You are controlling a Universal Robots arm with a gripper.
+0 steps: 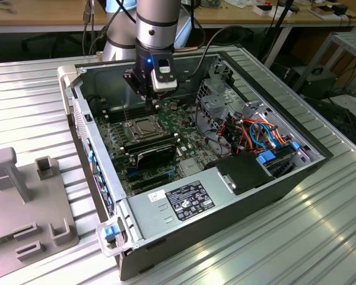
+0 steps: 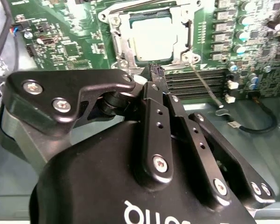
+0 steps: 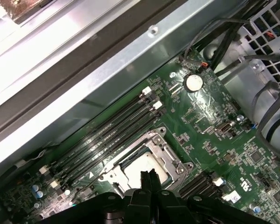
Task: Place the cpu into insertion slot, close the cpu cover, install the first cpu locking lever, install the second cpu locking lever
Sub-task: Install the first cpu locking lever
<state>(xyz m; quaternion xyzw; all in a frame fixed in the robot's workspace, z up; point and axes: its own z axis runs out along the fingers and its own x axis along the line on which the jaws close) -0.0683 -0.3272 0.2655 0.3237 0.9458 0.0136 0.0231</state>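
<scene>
The cpu [image 2: 151, 39] lies flat in the insertion slot [image 1: 141, 126] on the green motherboard, its dull silver top showing through the window of the cpu cover [image 2: 115, 42], which lies down over it. A thin locking lever [image 2: 205, 86] slants away from one socket corner, and in the exterior view it stands up as a thin rod [image 1: 126, 116]. My gripper [image 2: 155, 70] hangs just above the socket's edge by the memory slots, fingers pressed together with nothing between them. The first wrist view shows the cpu [image 3: 147, 168] right past the gripper [image 3: 147, 176].
Long black memory slots [image 3: 107, 135] run beside the socket. A black card [image 1: 157, 151], the power supply [image 1: 184, 199], coloured cables [image 1: 255, 133] and a metal drive cage [image 1: 216, 98] crowd the case. The case wall [image 3: 107, 70] is close. A grey fixture [image 1: 24, 196] sits on the table.
</scene>
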